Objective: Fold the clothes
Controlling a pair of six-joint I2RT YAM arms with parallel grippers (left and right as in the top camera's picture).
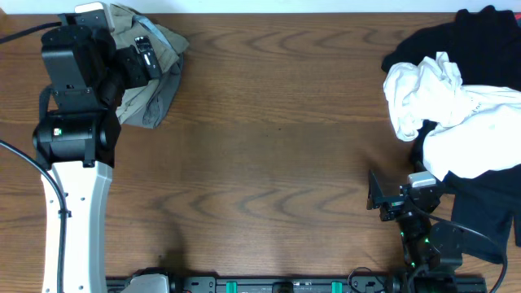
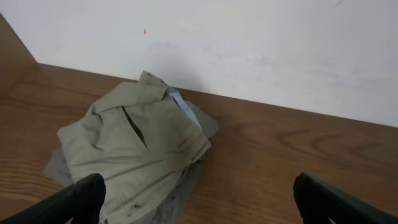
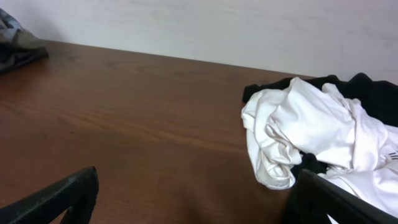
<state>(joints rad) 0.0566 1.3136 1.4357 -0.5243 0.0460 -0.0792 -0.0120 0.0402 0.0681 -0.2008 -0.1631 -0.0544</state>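
Left arm (image 1: 77, 187) closest to overhead lens, stretched to far-left corner. Table (image 1: 269, 146) bare in middle. Black garment (image 1: 480, 32) and white garment (image 1: 440, 106) heaped unfolded at right edge. Khaki shirt (image 2: 137, 143) bundled, roughly folded, below left gripper (image 2: 199, 208), fingers wide apart, empty. Right gripper (image 3: 196, 208) likewise spread, empty, near heap. Likely step: between garments. Next: grip white piece by edge, drag to centre, spread flat.

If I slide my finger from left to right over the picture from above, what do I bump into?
Left arm → khaki shirt → bare wooden table → white shirt. The black clothes and the right arm overlap the white shirt, so they have no clear place in the order.
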